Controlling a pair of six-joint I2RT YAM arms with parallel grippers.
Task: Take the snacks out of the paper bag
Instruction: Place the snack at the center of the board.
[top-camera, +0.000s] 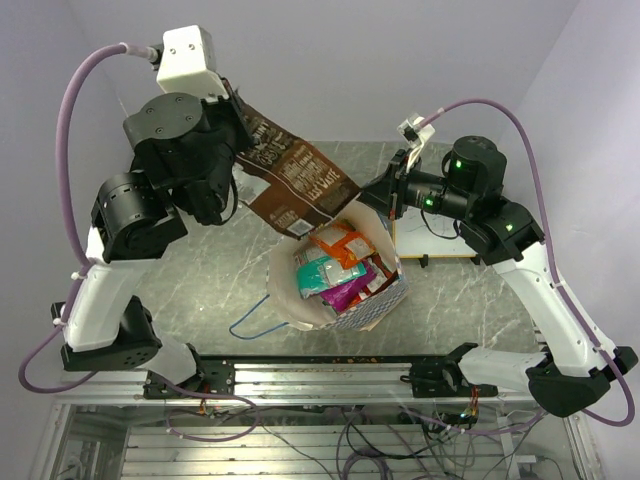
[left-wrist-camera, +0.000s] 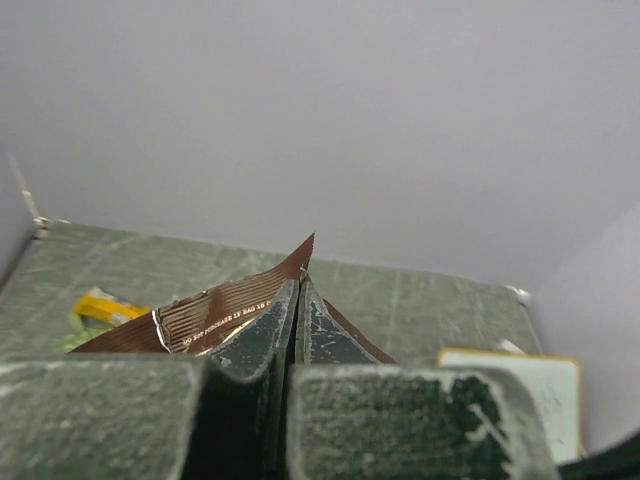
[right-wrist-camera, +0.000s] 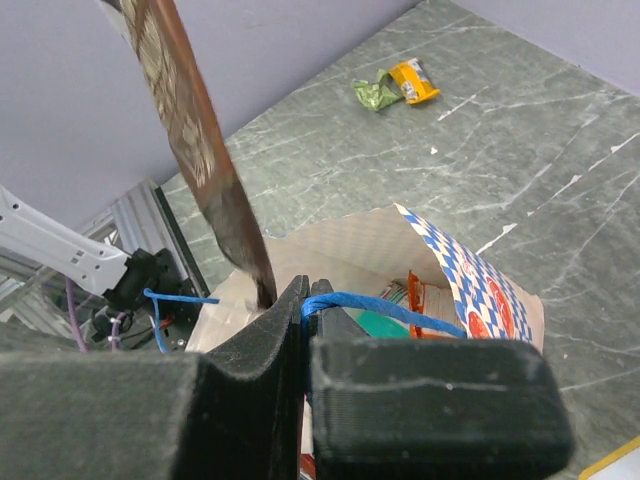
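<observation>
The cream paper bag (top-camera: 290, 285) with a blue-and-white checked band (top-camera: 375, 308) lies open at the table's middle. Orange, teal and magenta packets (top-camera: 335, 268) fill it. My left gripper (top-camera: 240, 130) is shut on the corner of a long dark brown packet (top-camera: 295, 185), held in the air above the bag; the packet shows in the left wrist view (left-wrist-camera: 215, 312) and in the right wrist view (right-wrist-camera: 195, 150). My right gripper (top-camera: 390, 195) is shut on the bag's blue cord handle (right-wrist-camera: 380, 308) at the bag's far rim.
A small whiteboard (top-camera: 430, 240) lies right of the bag, under the right arm. A yellow-orange packet (right-wrist-camera: 413, 80) and a green one (right-wrist-camera: 372, 94) lie on the table far from the bag. The second blue handle (top-camera: 250, 318) trails toward the front rail.
</observation>
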